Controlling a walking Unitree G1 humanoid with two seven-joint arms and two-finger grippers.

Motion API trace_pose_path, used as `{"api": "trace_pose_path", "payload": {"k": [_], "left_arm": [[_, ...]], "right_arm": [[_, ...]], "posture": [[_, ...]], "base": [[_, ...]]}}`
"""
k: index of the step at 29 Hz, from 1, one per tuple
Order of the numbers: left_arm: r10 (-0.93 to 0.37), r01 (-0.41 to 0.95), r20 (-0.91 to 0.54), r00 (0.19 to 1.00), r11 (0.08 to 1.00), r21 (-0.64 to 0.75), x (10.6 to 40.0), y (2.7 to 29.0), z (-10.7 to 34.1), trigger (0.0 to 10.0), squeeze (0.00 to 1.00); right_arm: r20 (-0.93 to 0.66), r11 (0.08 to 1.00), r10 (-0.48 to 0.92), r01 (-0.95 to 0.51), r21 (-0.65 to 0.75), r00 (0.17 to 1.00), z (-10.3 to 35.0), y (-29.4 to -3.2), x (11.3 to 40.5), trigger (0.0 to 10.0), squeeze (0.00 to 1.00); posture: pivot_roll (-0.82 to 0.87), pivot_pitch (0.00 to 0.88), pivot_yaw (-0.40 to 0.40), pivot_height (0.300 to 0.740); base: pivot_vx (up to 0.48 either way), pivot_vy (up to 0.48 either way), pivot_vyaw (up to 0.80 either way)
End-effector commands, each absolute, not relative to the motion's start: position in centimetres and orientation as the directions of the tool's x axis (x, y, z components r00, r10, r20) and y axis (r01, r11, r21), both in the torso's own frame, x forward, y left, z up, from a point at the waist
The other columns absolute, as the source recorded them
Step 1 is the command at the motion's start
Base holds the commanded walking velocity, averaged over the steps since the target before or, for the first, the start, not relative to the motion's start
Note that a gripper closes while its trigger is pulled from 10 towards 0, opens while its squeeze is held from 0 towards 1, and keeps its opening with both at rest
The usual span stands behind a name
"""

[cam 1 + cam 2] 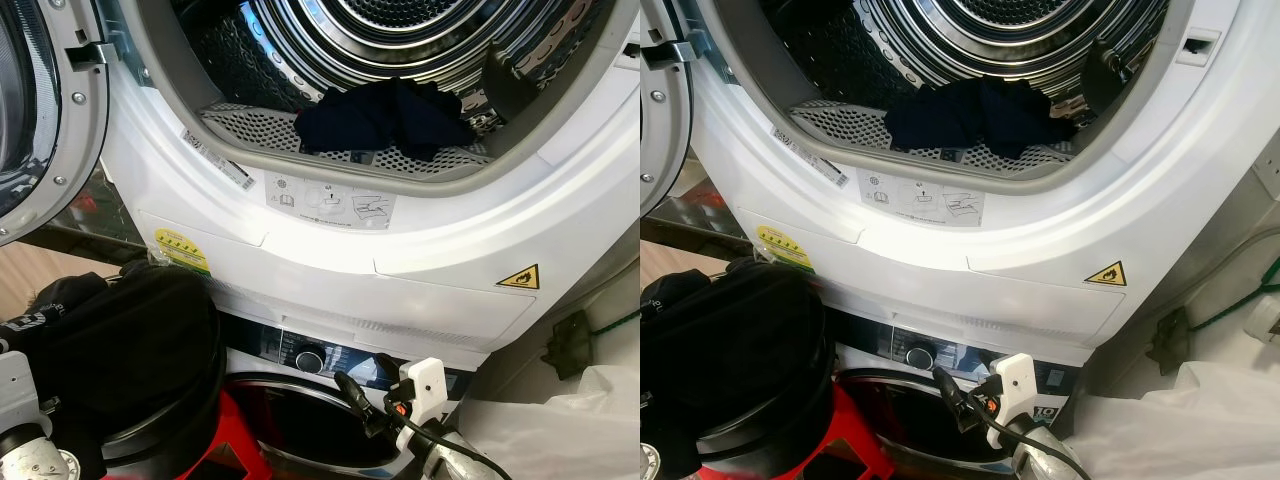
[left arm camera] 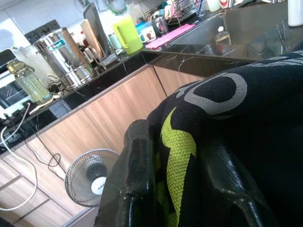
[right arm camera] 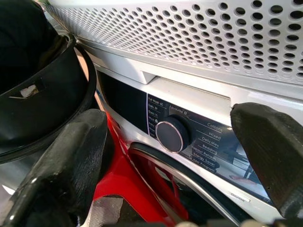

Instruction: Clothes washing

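Note:
A dark navy garment [image 1: 385, 118] lies at the front of the open dryer drum [image 1: 300, 60], partly over the perforated lint filter. Below left, a black basket [image 1: 150, 400] heaped with black clothes sits on a red stool [image 1: 232, 440]. My left gripper [image 2: 180, 156] is down at that heap, shut on a black garment [image 2: 246, 123] with yellow-green mesh and a grey print; the cloth drapes over its fingers. My right gripper [image 1: 365, 378] hangs open and empty just before the washer's control dial [image 3: 171, 135], under the dryer.
The dryer stands on top of the washer [image 1: 300, 420]. Its round door [image 1: 40, 110] is swung open at the left. A white plastic bag [image 1: 560, 420] lies at the lower right, with a green cable [image 1: 615, 322] above it. A floor fan [image 2: 92, 176] stands by wooden cabinets.

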State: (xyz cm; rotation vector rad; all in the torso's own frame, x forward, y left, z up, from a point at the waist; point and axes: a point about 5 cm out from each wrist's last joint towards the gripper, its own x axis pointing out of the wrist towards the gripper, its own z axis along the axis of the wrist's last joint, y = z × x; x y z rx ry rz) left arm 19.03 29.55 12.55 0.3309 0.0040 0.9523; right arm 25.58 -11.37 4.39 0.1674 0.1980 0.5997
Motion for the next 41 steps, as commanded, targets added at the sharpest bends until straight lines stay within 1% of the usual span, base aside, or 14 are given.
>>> {"api": "trace_pose_path", "payload": {"k": [1, 7, 10, 14, 16, 18, 21, 24, 26, 27, 29, 34, 37, 41], "left_arm": [[0.804, -0.804, 0.159, 0.574, 0.515, 0.297, 18.8, 30.0, 12.6, 0.0, 0.00], [0.783, -0.807, 0.227, 0.579, 0.510, 0.297, 18.9, 29.5, 13.4, 0.0, 0.00], [0.762, -0.824, 0.317, 0.565, 0.499, 0.269, 18.6, 28.7, 14.4, 0.0, 0.00], [0.762, -0.834, 0.338, 0.552, 0.504, 0.224, 18.1, 28.2, 14.6, 0.0, 0.00], [0.753, -0.845, 0.385, 0.534, 0.493, 0.207, 17.6, 27.5, 15.2, 0.0, 0.00], [0.700, -0.842, 0.471, 0.537, 0.479, 0.249, 17.2, 26.8, 16.1, 0.0, 0.00], [0.595, -0.804, 0.551, 0.585, 0.514, 0.298, 17.3, 25.7, 16.8, 0.0, 0.00], [0.410, -0.710, 0.620, 0.669, 0.597, 0.372, 17.8, 23.3, 17.5, 0.0, 0.00], [0.310, -0.669, 0.655, 0.689, 0.619, 0.411, 17.9, 21.9, 18.1, 0.0, 0.00], [0.211, -0.641, 0.690, 0.692, 0.620, 0.453, 17.8, 20.7, 18.6, 0.0, 0.00], [0.158, -0.616, 0.697, 0.699, 0.629, 0.475, 17.6, 19.9, 18.6, 0.0, 0.00], [0.094, -0.587, 0.706, 0.702, 0.638, 0.498, 17.1, 19.1, 18.6, 0.0, 0.00], [0.153, -0.599, 0.685, 0.712, 0.642, 0.478, 16.8, 19.7, 18.1, 0.0, 0.00], [0.160, -0.603, 0.686, 0.710, 0.642, 0.474, 16.8, 19.6, 18.0, 0.0, 0.00]], "right_arm": [[-0.142, 0.810, 0.580, -0.549, 0.205, 0.803, 4.3, -11.4, 25.4, 10.0, 0.00], [-0.142, 0.809, 0.582, -0.550, 0.208, 0.801, 4.3, -11.3, 25.3, 10.0, 0.00], [-0.143, 0.811, 0.579, -0.548, 0.206, 0.803, 4.2, -11.5, 25.3, 10.0, 0.00], [-0.145, 0.813, 0.577, -0.546, 0.204, 0.804, 4.2, -11.6, 25.4, 10.0, 0.00], [-0.147, 0.814, 0.574, -0.544, 0.202, 0.805, 4.2, -11.7, 25.4, 10.0, 0.00], [-0.147, 0.815, 0.573, -0.543, 0.202, 0.806, 4.2, -11.8, 25.4, 10.0, 0.00], [-0.149, 0.815, 0.573, -0.543, 0.202, 0.806, 4.2, -11.9, 25.4, 10.0, 0.00], [-0.154, 0.814, 0.576, -0.546, 0.199, 0.803, 4.1, -12.0, 25.6, 10.0, 0.00], [-0.153, 0.815, 0.575, -0.546, 0.196, 0.804, 4.1, -12.1, 25.7, 10.0, 0.00], [-0.152, 0.817, 0.572, -0.543, 0.194, 0.806, 4.2, -12.2, 25.8, 10.0, 0.00], [-0.152, 0.819, 0.569, -0.540, 0.191, 0.808, 4.2, -12.4, 25.9, 10.0, 0.00], [-0.156, 0.822, 0.565, -0.537, 0.190, 0.810, 4.1, -12.5, 25.8, 10.0, 0.00], [-0.156, 0.824, 0.563, -0.534, 0.189, 0.812, 4.0, -12.6, 25.7, 10.0, 0.00], [-0.156, 0.824, 0.562, -0.534, 0.189, 0.812, 4.0, -12.6, 25.7, 10.0, 0.00]], "posture": [[0.02, 0.106, -0.014, 0.740], [0.02, 0.111, -0.013, 0.740], [0.02, 0.114, -0.012, 0.740], [0.02, 0.115, -0.010, 0.740], [0.02, 0.118, -0.012, 0.740], [0.03, 0.118, -0.015, 0.740], [0.03, 0.119, -0.019, 0.740], [0.03, 0.117, -0.018, 0.740], [0.03, 0.115, -0.016, 0.740], [0.03, 0.114, -0.015, 0.740], [0.03, 0.114, -0.014, 0.740], [0.03, 0.116, -0.013, 0.740], [0.03, 0.119, -0.012, 0.740], [0.03, 0.118, -0.013, 0.740]], "base": [[0.000, 0.000, 0.00], [0.000, 0.000, 0.00], [0.000, 0.000, 0.00], [0.000, 0.000, 0.00], [0.000, 0.000, 0.00], [0.000, 0.000, 0.00], [0.000, 0.000, 0.00], [0.000, 0.000, 0.00], [0.000, 0.000, 0.00], [0.000, 0.000, 0.00], [0.000, 0.000, 0.00], [0.000, 0.000, 0.00], [0.000, 0.000, 0.00], [0.000, 0.000, 0.00]]}}
